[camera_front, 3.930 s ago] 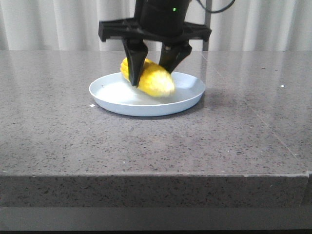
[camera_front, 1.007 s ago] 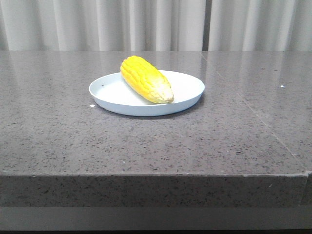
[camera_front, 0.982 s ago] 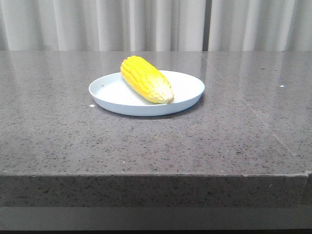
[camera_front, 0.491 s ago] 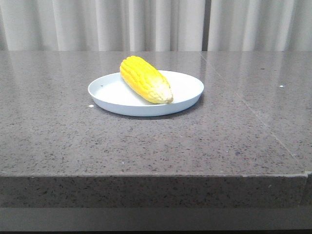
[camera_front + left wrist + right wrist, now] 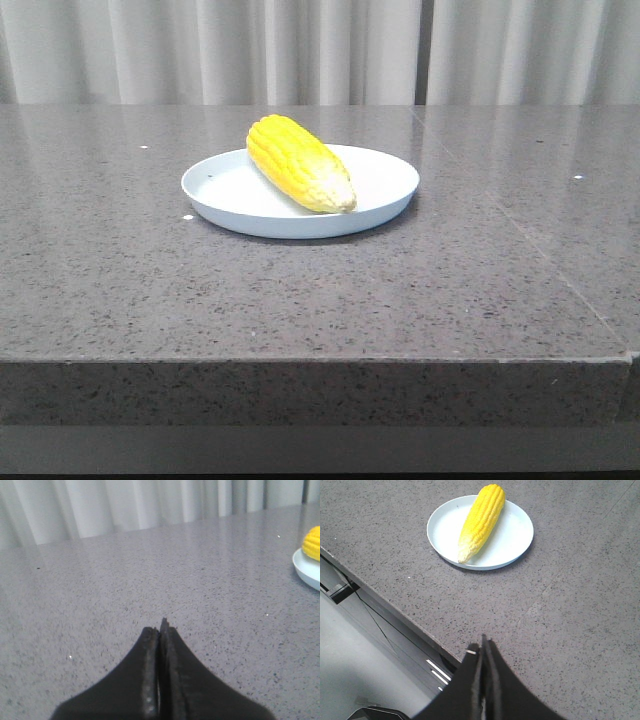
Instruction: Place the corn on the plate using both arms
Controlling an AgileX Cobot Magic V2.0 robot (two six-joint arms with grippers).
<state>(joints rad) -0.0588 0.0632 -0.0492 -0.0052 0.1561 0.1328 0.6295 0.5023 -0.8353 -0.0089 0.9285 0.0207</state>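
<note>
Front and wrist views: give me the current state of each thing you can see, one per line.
corn: lying on its side on the plate, ungripped, paler tip toward the table's front edge.
plate: flat on the table, holding the corn.
left gripper: shut, empty, away from the plate.
right gripper: shut, empty, raised near the table's edge.

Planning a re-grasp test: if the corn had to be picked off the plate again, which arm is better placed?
Right, probably. The right gripper, fingers together, has the whole corn and plate ahead in its view. The left gripper, also shut, sees only the plate's edge and part of the corn at the side.
</note>
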